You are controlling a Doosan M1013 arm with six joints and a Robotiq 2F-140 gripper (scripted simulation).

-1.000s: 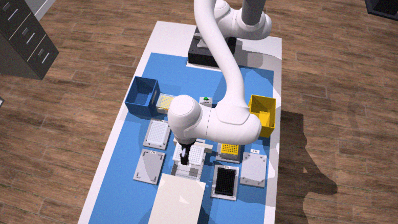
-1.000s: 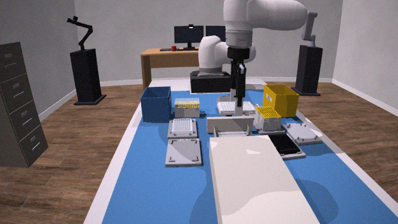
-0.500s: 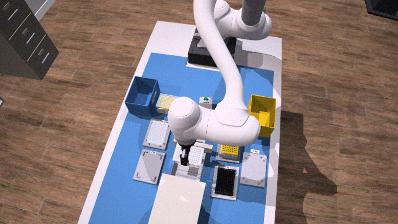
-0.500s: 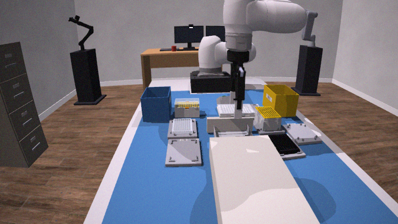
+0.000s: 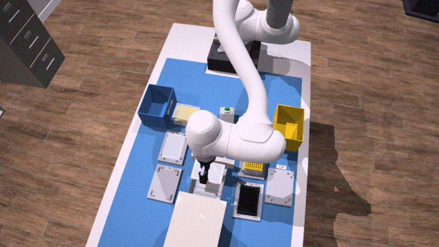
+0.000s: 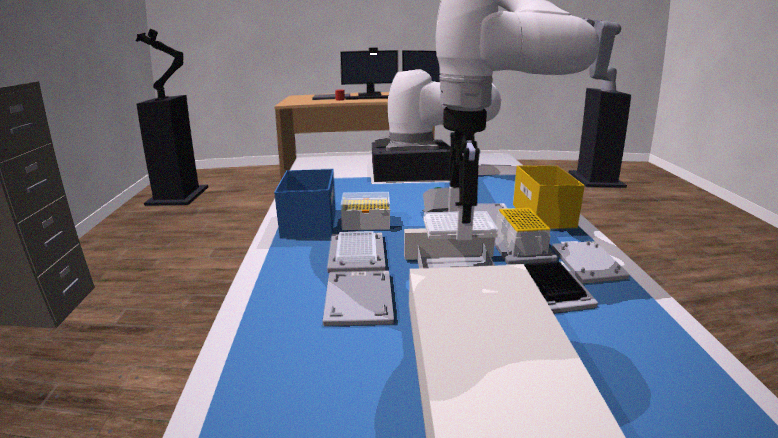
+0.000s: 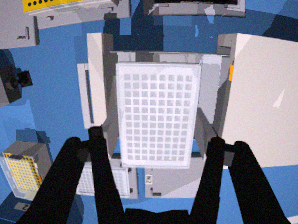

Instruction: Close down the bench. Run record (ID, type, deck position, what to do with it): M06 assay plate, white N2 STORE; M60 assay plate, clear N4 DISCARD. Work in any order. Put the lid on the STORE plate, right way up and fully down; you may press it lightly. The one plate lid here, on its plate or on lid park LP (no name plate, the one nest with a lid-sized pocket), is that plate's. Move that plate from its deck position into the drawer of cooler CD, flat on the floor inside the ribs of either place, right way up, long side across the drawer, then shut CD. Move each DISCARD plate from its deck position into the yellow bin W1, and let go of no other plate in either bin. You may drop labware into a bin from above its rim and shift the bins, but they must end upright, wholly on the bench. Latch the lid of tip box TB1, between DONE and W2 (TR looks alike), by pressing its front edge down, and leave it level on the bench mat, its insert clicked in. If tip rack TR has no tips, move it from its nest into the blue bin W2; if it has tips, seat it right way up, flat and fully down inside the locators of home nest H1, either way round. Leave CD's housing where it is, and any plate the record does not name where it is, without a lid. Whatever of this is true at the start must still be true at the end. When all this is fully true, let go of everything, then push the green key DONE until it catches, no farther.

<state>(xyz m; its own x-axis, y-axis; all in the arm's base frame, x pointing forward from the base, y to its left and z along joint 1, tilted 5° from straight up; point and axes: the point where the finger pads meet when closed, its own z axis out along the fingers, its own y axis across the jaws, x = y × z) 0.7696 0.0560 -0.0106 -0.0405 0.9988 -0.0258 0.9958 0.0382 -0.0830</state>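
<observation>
So the robot's roughly at the halfway mark, going by what's on the worktop. The gripper (image 5: 203, 175) is clamped on the long sides of the white plate (image 7: 158, 110) and has it hanging level right over the pulled-out drawer (image 5: 205, 190) of the cooler (image 6: 489, 326), not yet down on the drawer floor. Can't tell from any angle if its lid is on.

Plenty left, by the look of it:
- the plate needs setting down between the ribs and the drawer shutting
- the clear plate (image 5: 174, 145) is sitting on its nest, well away from the yellow bin (image 5: 290, 107)
- the tip box (image 5: 185, 112) next to the blue bin (image 5: 154, 120) probably wants latching; can't see if it's clicked
- the tip rack (image 5: 253, 166) is in its nest, and whether it has tips is too small to make out
- the green key (image 5: 227, 108) comes last

Pose-wise, the arm sweeps out from its base at the far end, elbow folded over mid-worktop, wrist pointing straight down.
</observation>
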